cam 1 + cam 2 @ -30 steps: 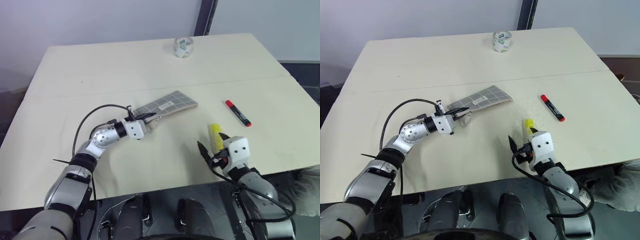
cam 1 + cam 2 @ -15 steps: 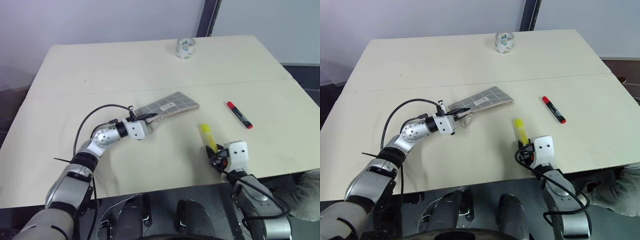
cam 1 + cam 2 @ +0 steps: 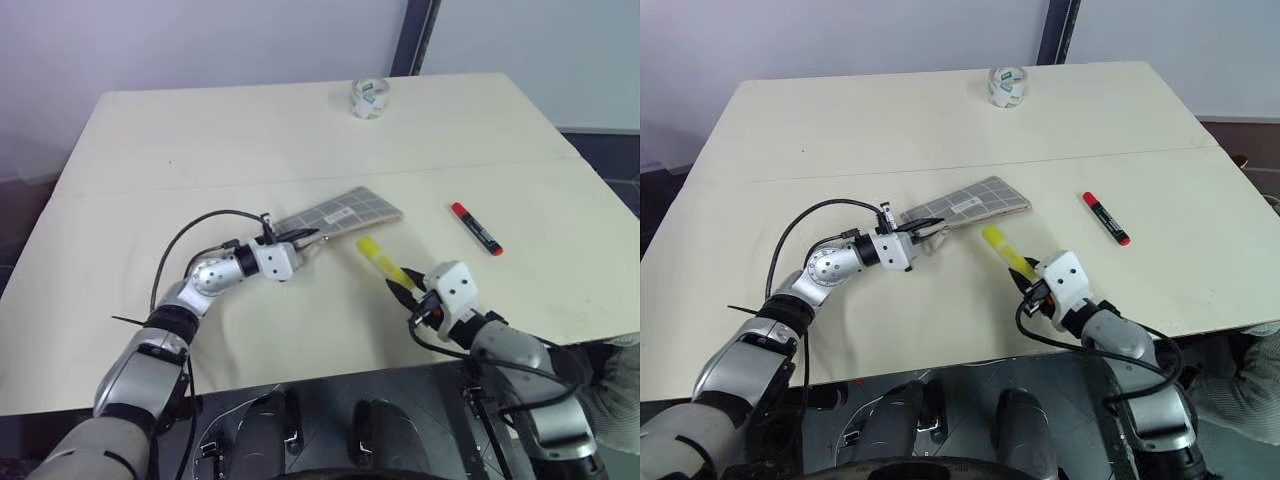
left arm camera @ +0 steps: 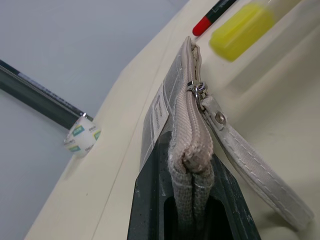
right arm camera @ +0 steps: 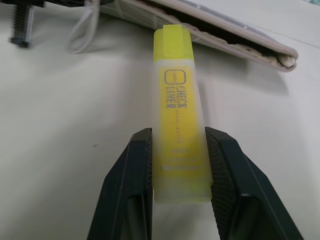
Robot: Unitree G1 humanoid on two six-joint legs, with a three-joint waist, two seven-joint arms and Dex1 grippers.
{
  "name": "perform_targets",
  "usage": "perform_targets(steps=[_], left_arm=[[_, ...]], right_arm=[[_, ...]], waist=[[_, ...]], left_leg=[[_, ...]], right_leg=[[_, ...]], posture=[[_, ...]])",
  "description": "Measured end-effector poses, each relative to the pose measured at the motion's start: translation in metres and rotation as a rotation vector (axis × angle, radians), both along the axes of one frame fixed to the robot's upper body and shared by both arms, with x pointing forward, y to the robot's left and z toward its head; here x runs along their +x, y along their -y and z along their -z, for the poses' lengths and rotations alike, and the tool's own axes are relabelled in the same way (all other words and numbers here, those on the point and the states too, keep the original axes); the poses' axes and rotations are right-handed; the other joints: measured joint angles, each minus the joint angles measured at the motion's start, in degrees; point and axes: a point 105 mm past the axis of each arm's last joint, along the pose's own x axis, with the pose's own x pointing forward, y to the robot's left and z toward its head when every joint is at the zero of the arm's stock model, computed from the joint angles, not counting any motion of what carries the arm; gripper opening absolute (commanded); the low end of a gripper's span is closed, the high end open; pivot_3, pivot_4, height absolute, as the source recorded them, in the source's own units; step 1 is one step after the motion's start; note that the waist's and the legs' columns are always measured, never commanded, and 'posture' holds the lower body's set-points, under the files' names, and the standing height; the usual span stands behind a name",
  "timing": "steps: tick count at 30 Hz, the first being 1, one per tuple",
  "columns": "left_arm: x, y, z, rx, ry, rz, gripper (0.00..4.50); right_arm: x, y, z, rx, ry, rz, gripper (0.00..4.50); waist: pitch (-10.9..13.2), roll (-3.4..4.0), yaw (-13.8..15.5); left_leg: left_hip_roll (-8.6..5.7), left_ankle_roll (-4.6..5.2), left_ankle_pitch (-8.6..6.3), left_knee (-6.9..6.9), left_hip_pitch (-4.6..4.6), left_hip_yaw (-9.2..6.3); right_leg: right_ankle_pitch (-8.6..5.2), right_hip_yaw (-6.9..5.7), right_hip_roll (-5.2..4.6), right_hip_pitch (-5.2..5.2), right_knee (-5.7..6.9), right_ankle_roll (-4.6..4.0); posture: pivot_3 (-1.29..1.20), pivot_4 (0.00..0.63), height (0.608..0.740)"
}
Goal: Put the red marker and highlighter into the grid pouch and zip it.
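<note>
On the pale cream table point(image 3: 200, 140), the flat grey fabric pouch with a white grid pattern point(image 3: 342, 213) lies near the middle. The left gripper point(image 3: 300, 237) is clamped on the pouch's end at about eight o'clock, its two black fingers point(image 4: 150, 200) pressed together on the fabric beside the zipper. In the left wrist view the metal zipper pull point(image 4: 196, 91) and a pale grey wrist strap point(image 4: 255, 170) hang at that same end of the pouch. In the right wrist view the long side of the pouch that faces the right gripper gapes, with a dark slit along the zipper.

The right gripper point(image 3: 403, 293) holds the translucent yellow highlighter point(image 3: 379, 260) by its near end, with one black finger point(image 5: 132, 185) on each side of the barrel. The highlighter points toward about ten o'clock, and its far end is near the pouch's open edge; whether it touches the pouch I cannot tell. Black print on the barrel reads "CHECK LINER".

The slim marker with a red cap and black barrel point(image 3: 476, 227) lies on the table at about three o'clock from the pouch, well apart from both grippers. A small roll of clear tape point(image 3: 369, 98) stands near the table's far edge, at about twelve o'clock from the pouch.
</note>
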Motion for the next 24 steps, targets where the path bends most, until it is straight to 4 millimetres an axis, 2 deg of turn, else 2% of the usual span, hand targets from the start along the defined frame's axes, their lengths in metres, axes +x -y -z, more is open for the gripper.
perform_targets(steps=[9,24], left_arm=[[-0.002,0.001,0.000,0.005,-0.005,0.019,0.00],[-0.006,0.003,0.001,0.031,0.003,0.048,0.00]], right_arm=[[0.013,-0.002,-0.008,0.002,0.038,-0.029,0.90],[0.014,0.006,-0.006,-0.057,0.015,-0.068,0.90]], waist=[[0.0,0.00,0.0],[0.0,0.00,0.0]], left_leg=[[0.00,0.03,-0.02,0.03,-0.01,0.01],[0.00,0.03,-0.02,0.05,0.00,0.01]], right_leg=[[0.01,0.00,0.00,0.02,0.00,0.01],[0.01,0.00,-0.01,0.03,0.01,0.01]], posture=[[0.00,0.150,0.740],[0.00,0.150,0.740]])
